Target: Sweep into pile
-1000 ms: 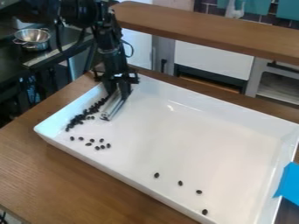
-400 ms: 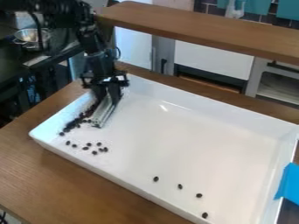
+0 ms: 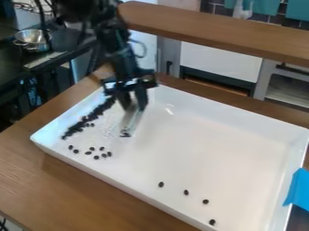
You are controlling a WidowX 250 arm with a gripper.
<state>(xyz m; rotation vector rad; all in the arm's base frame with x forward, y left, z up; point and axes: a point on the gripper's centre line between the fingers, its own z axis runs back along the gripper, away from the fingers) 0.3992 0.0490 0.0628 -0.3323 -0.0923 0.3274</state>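
My gripper (image 3: 134, 106) hangs over the upper left part of the white tray (image 3: 199, 135), shut on a pale, flat sweeping tool (image 3: 130, 121) that points down toward the tray floor. Dark beans (image 3: 91, 116) lie in a long slanting band along the tray's left wall, to the left of the tool. Several loose beans (image 3: 96, 157) are scattered below that band. Farther right, near the tray's front wall, lie several single beans (image 3: 186, 192), spaced apart.
The tray stands on a wooden counter (image 3: 72, 185). Blue tape (image 3: 297, 189) is at its right edge. A raised wooden ledge (image 3: 211, 31) runs behind it, and a metal colander (image 3: 32, 39) sits on the dark surface at the upper left.
The gripper and tool first moved left against the bean band, then back right, away from it. The tray and the loose beans shifted slightly left between the first two frames.
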